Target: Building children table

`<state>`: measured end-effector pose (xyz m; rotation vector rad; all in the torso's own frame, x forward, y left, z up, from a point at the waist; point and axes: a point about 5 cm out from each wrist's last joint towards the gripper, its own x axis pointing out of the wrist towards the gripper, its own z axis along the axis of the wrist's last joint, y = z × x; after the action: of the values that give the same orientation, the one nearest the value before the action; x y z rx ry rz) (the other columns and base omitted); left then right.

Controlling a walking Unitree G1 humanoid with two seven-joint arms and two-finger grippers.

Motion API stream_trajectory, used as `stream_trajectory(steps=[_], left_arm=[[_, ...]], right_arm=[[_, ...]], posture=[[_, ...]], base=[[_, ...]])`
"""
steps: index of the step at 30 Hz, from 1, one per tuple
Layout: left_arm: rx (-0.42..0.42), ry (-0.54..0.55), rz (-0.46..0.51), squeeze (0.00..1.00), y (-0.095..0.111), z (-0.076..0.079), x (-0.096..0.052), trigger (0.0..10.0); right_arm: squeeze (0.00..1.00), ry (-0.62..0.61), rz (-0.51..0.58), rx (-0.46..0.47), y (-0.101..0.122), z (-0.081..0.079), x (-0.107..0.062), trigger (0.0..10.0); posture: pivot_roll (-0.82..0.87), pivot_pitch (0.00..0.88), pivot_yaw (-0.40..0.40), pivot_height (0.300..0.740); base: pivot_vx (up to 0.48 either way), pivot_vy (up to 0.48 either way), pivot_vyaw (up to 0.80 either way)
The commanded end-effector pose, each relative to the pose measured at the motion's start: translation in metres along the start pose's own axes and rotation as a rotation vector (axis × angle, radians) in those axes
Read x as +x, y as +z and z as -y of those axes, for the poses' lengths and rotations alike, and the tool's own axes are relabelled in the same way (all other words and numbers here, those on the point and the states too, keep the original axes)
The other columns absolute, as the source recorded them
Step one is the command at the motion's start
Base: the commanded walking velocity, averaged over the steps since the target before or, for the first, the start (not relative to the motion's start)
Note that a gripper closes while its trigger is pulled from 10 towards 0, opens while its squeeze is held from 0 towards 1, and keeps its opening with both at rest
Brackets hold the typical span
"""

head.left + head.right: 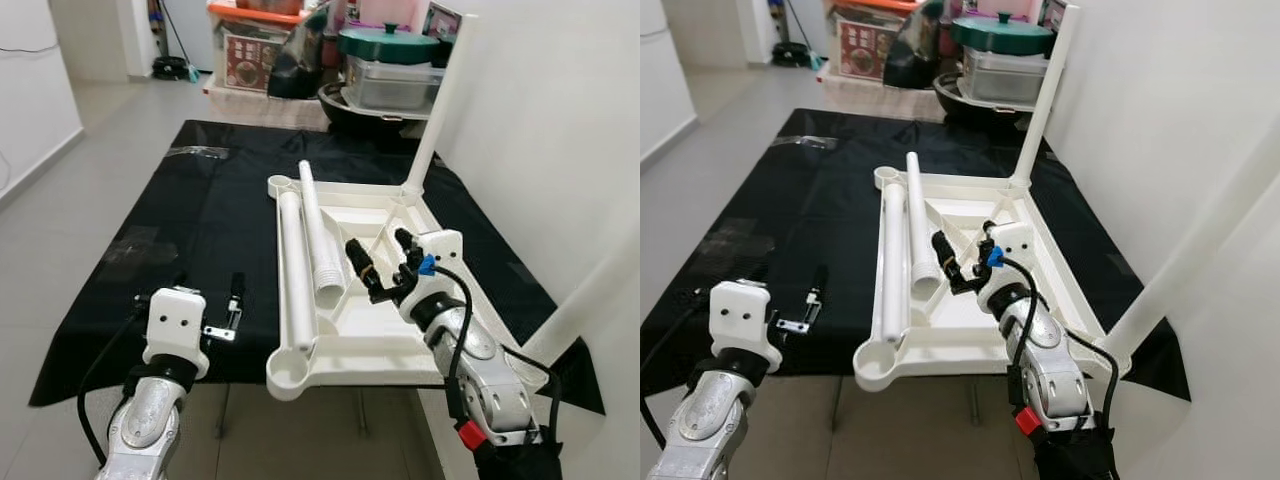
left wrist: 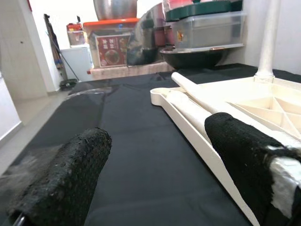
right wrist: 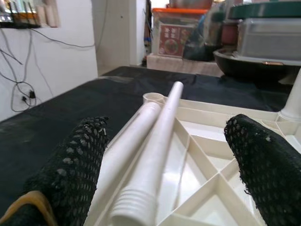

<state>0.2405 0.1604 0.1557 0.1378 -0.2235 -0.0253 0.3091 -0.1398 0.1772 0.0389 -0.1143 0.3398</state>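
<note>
A white table top [image 1: 400, 345] lies upside down on a black cloth [image 1: 200, 210]. Two white legs stand upright in its right corners, one far [image 1: 440, 100] and one near [image 1: 590, 300]. Two loose legs lie side by side along its left side: the longer [image 1: 292, 270] against the rim, the other [image 1: 318, 235] with its threaded end toward me. My right gripper [image 1: 383, 262] hovers open over the tray, just right of that threaded end [image 3: 134, 207], holding nothing. My left gripper [image 1: 188, 292] is open and low over the cloth, left of the table top's rim [image 2: 188, 125].
Past the cloth's far edge stand a boxed carton [image 1: 245, 55], a clear tub [image 1: 390, 80] with a green-lidded pot on it, and a dark pan [image 1: 350, 105]. A white wall [image 1: 560, 130] runs along the right. Grey floor [image 1: 70, 190] lies to the left.
</note>
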Motion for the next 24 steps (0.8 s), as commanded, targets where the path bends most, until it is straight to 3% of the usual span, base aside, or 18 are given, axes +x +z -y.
stream_trajectory(steps=[1, 24], left_arm=[[-0.008, -0.006, -0.006, 0.00, -0.002, 0.002, -0.001, 10.0], [0.055, 0.022, -0.065, 0.00, -0.012, 0.000, -0.001, 10.0]], right_arm=[[0.00, -0.027, -0.017, -0.004, -0.004, 0.006, -0.002, 10.0], [0.00, -0.023, -0.050, -0.007, -0.008, 0.011, -0.002, 10.0]], posture=[[0.05, 0.000, -0.115, 0.740], [0.05, 0.000, -0.115, 0.740]], base=[[0.289, 0.000, 0.00], [0.000, 0.000, 0.00]])
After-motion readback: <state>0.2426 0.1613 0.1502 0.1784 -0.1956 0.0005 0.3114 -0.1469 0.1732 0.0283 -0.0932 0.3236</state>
